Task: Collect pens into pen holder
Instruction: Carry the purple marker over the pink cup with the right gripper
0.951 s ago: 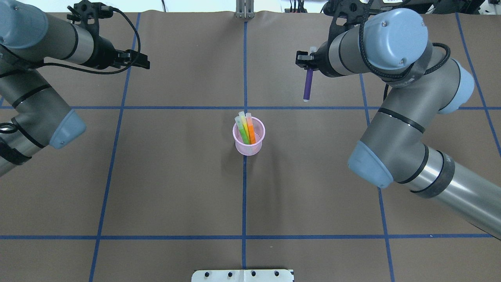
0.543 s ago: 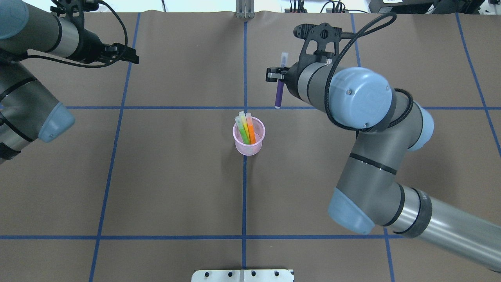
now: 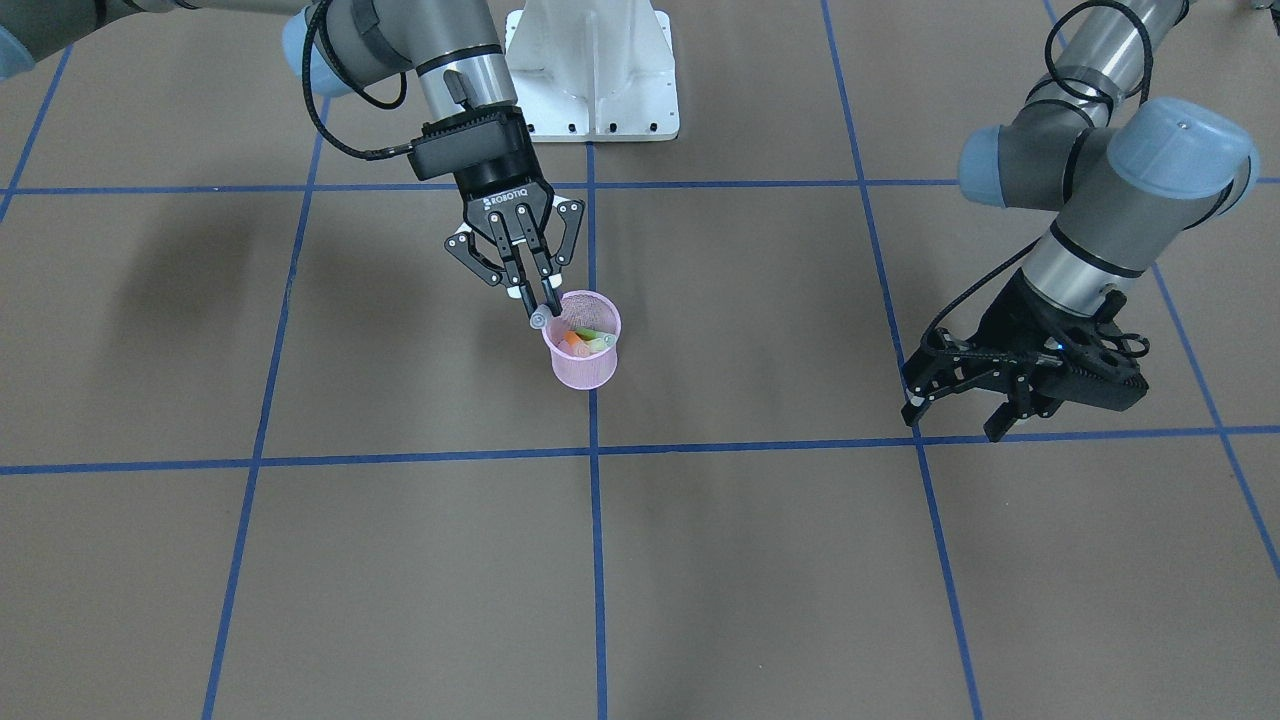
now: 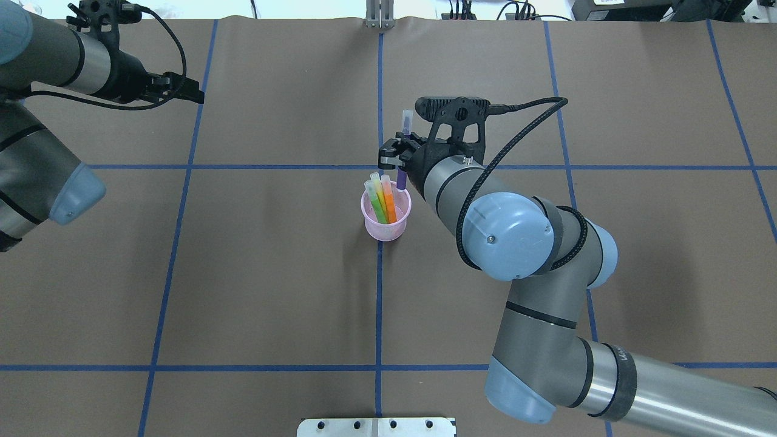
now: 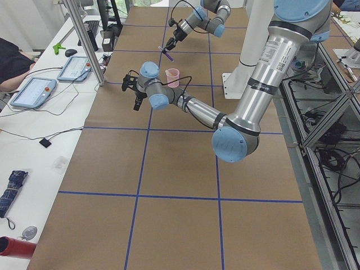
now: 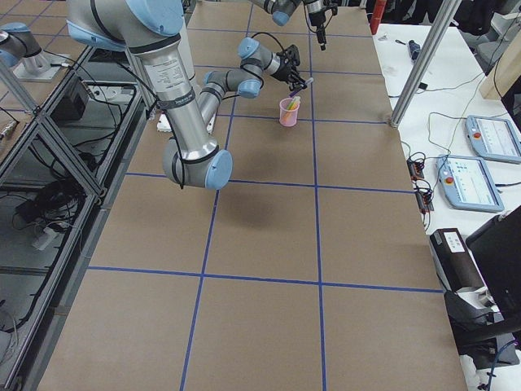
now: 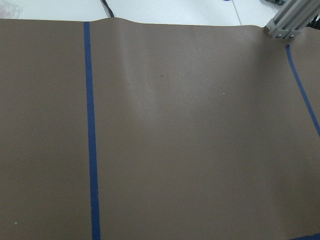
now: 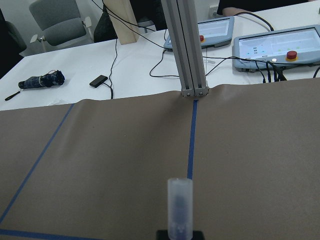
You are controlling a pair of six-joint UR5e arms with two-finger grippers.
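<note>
The right gripper clamps the purple pen tilted between its jaws, lower tip at the pink mesh pen holder rim; the left gripper gapes wide.

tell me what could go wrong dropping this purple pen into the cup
1. The purple pen in the right gripper seems to hang near the far rim of the pink pen holder, not over its centre; released here, it might hit the rim and fall outside.
2. The green, yellow and orange pens crowd the cup, so it may snag on their caps.
</note>
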